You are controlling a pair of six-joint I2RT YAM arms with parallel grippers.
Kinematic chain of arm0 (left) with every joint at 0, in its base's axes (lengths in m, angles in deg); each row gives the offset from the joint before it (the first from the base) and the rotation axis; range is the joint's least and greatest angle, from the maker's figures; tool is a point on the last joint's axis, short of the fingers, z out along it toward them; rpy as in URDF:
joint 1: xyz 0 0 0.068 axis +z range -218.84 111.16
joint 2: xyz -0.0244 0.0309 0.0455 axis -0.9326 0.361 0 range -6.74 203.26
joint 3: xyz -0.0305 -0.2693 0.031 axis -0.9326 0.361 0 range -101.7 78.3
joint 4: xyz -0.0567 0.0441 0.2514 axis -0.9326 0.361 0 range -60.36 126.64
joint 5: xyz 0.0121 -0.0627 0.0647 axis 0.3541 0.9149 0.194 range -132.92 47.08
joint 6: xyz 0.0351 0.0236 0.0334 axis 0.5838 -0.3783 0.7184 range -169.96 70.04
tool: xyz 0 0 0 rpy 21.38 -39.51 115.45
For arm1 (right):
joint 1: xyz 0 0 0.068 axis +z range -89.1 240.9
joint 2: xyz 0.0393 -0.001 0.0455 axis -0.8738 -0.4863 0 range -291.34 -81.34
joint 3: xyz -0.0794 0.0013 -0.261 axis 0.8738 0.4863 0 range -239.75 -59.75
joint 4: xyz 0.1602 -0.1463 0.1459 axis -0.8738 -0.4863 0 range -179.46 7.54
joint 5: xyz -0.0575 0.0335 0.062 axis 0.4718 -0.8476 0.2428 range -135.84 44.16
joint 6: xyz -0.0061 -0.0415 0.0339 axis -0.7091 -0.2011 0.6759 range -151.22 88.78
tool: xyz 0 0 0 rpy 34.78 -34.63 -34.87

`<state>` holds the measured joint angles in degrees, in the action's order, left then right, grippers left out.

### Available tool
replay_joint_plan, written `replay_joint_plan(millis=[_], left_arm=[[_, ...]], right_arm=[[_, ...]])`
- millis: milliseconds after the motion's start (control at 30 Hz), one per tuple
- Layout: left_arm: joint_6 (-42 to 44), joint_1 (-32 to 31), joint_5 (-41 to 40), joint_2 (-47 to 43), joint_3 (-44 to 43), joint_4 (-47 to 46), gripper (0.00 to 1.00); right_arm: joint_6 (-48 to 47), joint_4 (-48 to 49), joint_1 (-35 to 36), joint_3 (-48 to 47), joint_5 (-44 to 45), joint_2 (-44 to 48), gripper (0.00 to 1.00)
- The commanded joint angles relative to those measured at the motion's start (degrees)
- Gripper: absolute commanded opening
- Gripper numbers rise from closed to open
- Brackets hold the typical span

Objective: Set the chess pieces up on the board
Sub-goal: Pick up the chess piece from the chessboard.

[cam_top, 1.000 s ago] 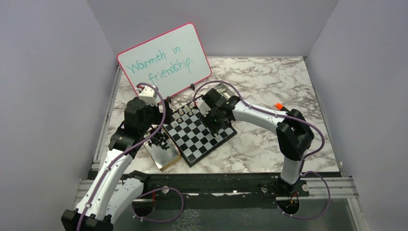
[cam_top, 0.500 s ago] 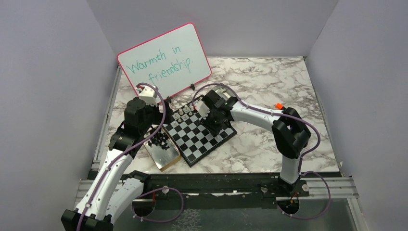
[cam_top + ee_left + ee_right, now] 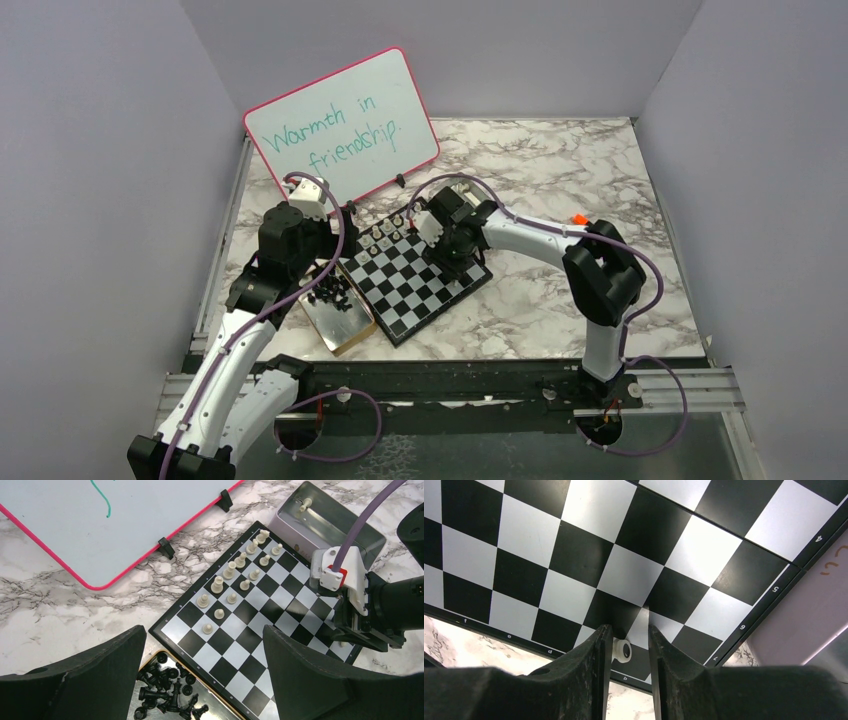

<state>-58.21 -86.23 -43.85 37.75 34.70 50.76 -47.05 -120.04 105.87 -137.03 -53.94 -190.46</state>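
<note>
— So, where is the board (image 3: 412, 275)?
— Flat on the marble table (image 3: 560, 170), in front of the whiteboard (image 3: 345, 125), between my two arms. Cream-white pieces (image 3: 230, 572) stand in two rows along its far-left edge.
— And the black pieces (image 3: 167, 690)?
— Heaped in a tin tray (image 3: 345, 318) just beside the board's near-left side. My left jaws hang above that corner, spread wide, nothing between them.
— Your right jaws?
— Low over the board's right edge, next to a second tin (image 3: 345, 535). They stand narrowly parted. One cream-white piece (image 3: 624, 650) sits between them against one finger (image 3: 589, 665), with a gap at the other, so it is not pinched.
</note>
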Motion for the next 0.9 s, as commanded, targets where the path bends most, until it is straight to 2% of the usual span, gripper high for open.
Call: replay_joint_plan(millis=[0,500,867], left_arm=[[0.5,-0.2,0.3,-0.1,0.0,-0.6,0.87],[0.4,-0.2,0.7,0.0,0.0,-0.6,0.87],[0.4,-0.2,0.9,0.3,0.0,-0.7,0.87]], right_arm=[[0.8,-0.6,-0.6,0.3,-0.9,-0.6,0.36],[6.1,0.7,-1.1,2.2,-1.2,4.6,0.38],[10.1,2.5,-2.1,7.7,0.9,9.2,0.4]])
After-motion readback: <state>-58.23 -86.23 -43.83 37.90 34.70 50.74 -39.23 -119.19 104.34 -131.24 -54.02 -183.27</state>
